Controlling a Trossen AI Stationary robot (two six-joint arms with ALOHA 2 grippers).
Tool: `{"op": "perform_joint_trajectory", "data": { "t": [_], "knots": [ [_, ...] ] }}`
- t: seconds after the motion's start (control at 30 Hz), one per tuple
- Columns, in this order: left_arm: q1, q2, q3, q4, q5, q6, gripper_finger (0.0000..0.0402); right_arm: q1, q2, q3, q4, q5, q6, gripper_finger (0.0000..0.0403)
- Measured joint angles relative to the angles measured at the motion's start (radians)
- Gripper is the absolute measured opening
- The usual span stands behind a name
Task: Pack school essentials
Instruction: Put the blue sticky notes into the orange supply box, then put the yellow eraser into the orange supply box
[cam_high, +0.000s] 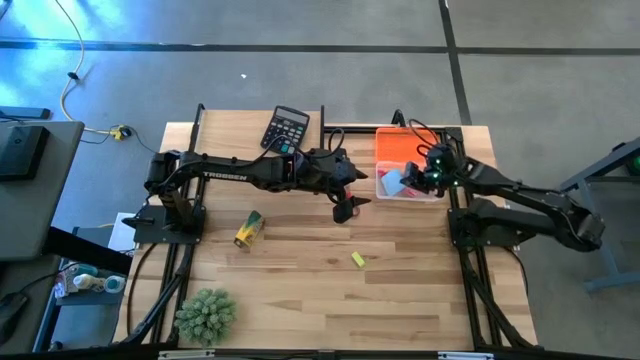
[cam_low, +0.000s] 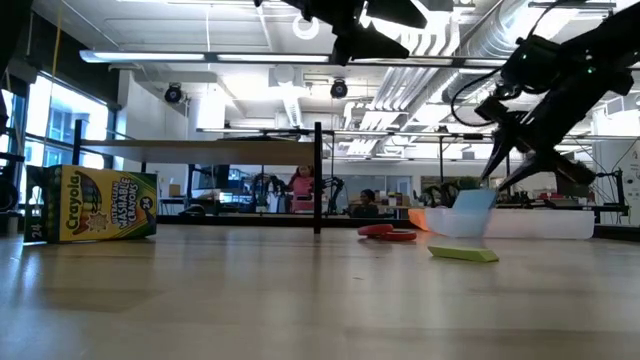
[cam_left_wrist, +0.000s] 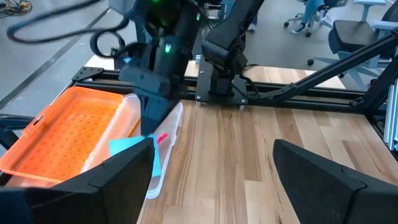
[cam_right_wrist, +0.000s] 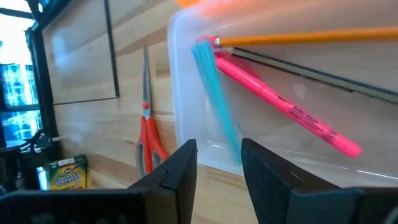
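A clear plastic box (cam_high: 432, 193) sits at the table's far right, beside its orange lid (cam_high: 392, 142). In it are a pink pen (cam_right_wrist: 286, 109), an orange pencil (cam_right_wrist: 298, 37) and the blue note pad (cam_right_wrist: 214, 93), which stands tilted on edge. My right gripper (cam_right_wrist: 219, 171) hangs open over the box, with the pad's upper edge between its fingers. My left gripper (cam_left_wrist: 214, 186) is open and empty above mid-table (cam_high: 345, 208). On the wood lie the red-handled scissors (cam_right_wrist: 148, 137), the yellow block (cam_high: 358, 259) and the yellow-green crayon box (cam_high: 249, 229). My right gripper reaches down into the clear box from above, one finger on either side of the blue note pad's upper edge (cam_right_wrist: 236, 152). That edge runs close to one finger (cam_right_wrist: 267, 174), but I cannot tell whether they touch. The pad's lower part rests in the box.
A black calculator (cam_high: 286, 127) lies at the far edge and a spiky green plant (cam_high: 205, 315) at the near left corner. The scissors lie just outside the box's left wall. Bare wood spreads across the table's near half.
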Motion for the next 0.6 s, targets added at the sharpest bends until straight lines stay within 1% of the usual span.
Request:
{"op": "perform_joint_trajectory", "data": {
  "t": [0.07,0.2,0.3,0.47,0.53,0.6],
  "knots": [
    [0.000,0.000,0.000,0.000,0.000,0.000,0.0314,-0.013,-0.026,0.033,-0.063,0.006,-0.026,0.0118],
    [0.000,0.000,0.000,-0.004,0.000,0.000,0.0314,-0.027,-0.062,0.120,-0.215,0.055,-0.091,0.0118],
    [0.000,-0.004,0.000,-0.047,-0.001,0.001,0.0314,-0.009,-0.071,0.188,-0.254,0.067,-0.157,0.0118],
    [0.000,-0.032,0.000,-0.158,-0.045,0.002,0.0314,0.102,-0.069,0.271,-0.255,0.080,-0.230,0.0117],
    [0.000,-0.037,0.000,-0.212,-0.079,-0.035,0.0314,0.160,-0.069,0.291,-0.256,0.100,-0.245,0.0117],
    [0.001,-0.038,-0.002,-0.252,-0.088,-0.080,0.0314,0.216,-0.068,0.306,-0.256,0.122,-0.260,0.0117]
  ]
}}
